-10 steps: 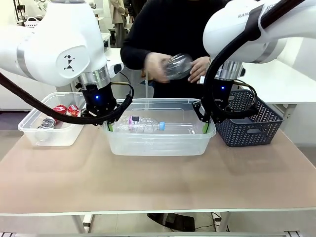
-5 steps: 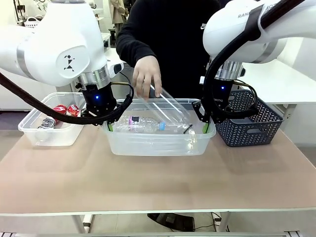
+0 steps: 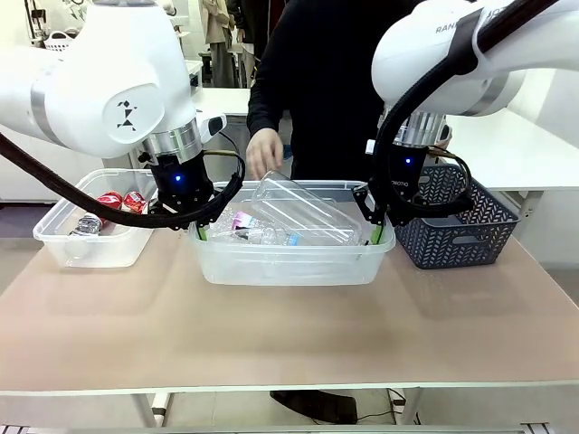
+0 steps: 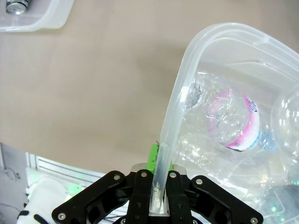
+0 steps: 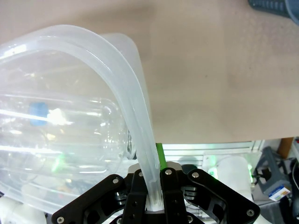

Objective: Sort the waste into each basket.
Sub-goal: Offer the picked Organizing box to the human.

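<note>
Front view is showing both arms standing at the ends of the large clear tub [image 3: 289, 262] in the middle of the frame on the tan counter [image 3: 289, 334]: the left pincer [image 3: 201, 228] is clamping the tub's rim at its left end, and the right pincer [image 3: 373, 231] is clamping the rim at its right end. A person's hand [image 3: 264, 154] is hovering above the tub's far edge, just over the raised end of a big clear plastic piece [image 3: 303, 210] that is lying tilted across the tub, and I cannot tell whether the fingers are touching it. Under it, a bottle with a pink label and blue cap [image 3: 258, 231] is resting in the tub. At the left of the frame a smaller clear tub [image 3: 68, 244] is holding red-and-silver cans [image 3: 122, 201], and a dark lattice basket [image 3: 457, 226] is sitting at the right, just beside the large tub. Left wrist view is showing the green pads squeezing the rolled rim [image 4: 168, 135] from both sides, with the pink-labelled bottle [image 4: 233, 121] lying right of centre. Right wrist view is showing the same grip on the rim [image 5: 135, 112], with a blue cap [image 5: 38, 110] sitting at left behind clear plastic.
</note>
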